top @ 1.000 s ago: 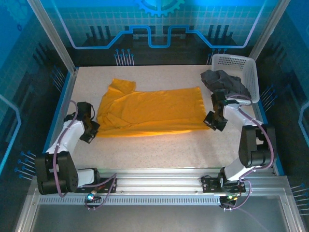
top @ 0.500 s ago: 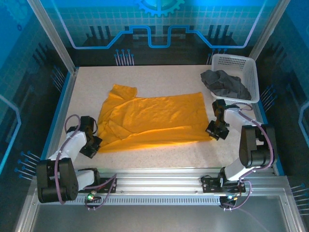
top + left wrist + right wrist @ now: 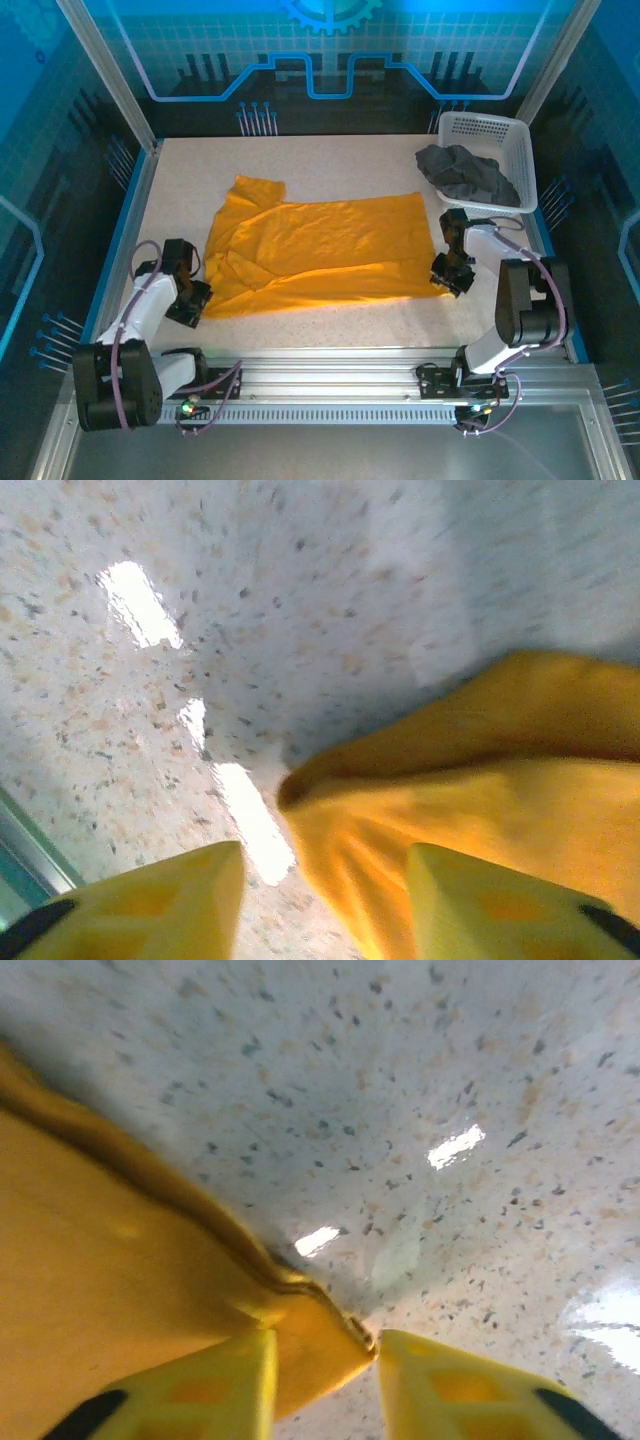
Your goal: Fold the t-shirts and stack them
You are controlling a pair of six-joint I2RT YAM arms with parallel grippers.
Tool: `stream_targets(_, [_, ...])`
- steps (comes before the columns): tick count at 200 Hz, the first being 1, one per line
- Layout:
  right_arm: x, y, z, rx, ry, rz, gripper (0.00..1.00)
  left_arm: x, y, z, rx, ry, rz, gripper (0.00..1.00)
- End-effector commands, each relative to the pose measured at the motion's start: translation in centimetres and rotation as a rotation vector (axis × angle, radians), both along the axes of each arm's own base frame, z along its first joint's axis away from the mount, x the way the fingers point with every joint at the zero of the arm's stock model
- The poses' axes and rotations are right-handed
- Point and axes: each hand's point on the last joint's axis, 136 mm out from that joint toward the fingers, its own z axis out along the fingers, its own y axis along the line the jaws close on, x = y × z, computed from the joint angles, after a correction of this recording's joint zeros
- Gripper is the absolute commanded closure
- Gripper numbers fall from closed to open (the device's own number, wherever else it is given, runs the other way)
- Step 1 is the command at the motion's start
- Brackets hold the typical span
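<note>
The orange-yellow t-shirt (image 3: 315, 250) lies spread flat across the middle of the table, collar end to the left. My left gripper (image 3: 190, 300) sits at its near left corner. In the left wrist view that gripper (image 3: 325, 890) is open, with the orange fabric (image 3: 480, 780) lying in the gap toward the right finger. My right gripper (image 3: 447, 275) sits at the shirt's near right corner. In the right wrist view it (image 3: 328, 1380) is open, and the hem corner (image 3: 320, 1345) rests between the fingers. The charcoal grey t-shirt (image 3: 465, 172) lies crumpled in the basket.
A white lattice basket (image 3: 490, 128) stands at the back right corner, close behind my right arm. The speckled table (image 3: 330, 320) has a bare strip between the shirt and the metal rail along the near edge. Blue raised borders run along both sides.
Both grippers moved toward the near edge and the orange shirt slid with them. The grey shirt still hangs over the basket's left rim. In the last half second little has shifted.
</note>
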Motion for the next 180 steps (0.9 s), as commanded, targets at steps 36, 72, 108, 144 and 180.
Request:
stream_targets(36, [6.7, 11.9, 9.8, 0.364, -0.52, 0.434, 0.46, 5.3, -7.0, 4.0, -0.16, -0.19, 0.015, 0.44])
stream_targets(72, [6.2, 20.1, 11.9, 0.601, -0.578, 0.672, 0.46, 5.7, -11.3, 1.0, -0.247, -0.129, 0.045, 0.44])
stream_targets(108, [6.0, 21.3, 10.9, 0.628, -0.547, 0.655, 0.49, 7.1, -12.9, -0.5, -0.264, -0.1, 0.021, 0.45])
stream_targets(144, [6.0, 21.0, 10.5, 0.612, -0.532, 0.645, 0.5, 7.5, -13.6, -1.8, -0.258, -0.074, 0.005, 0.55])
stream_targets(180, [5.9, 20.8, 10.4, 0.604, -0.525, 0.637, 0.52, 9.1, -13.4, -1.0, -0.229, -0.113, -0.014, 0.8])
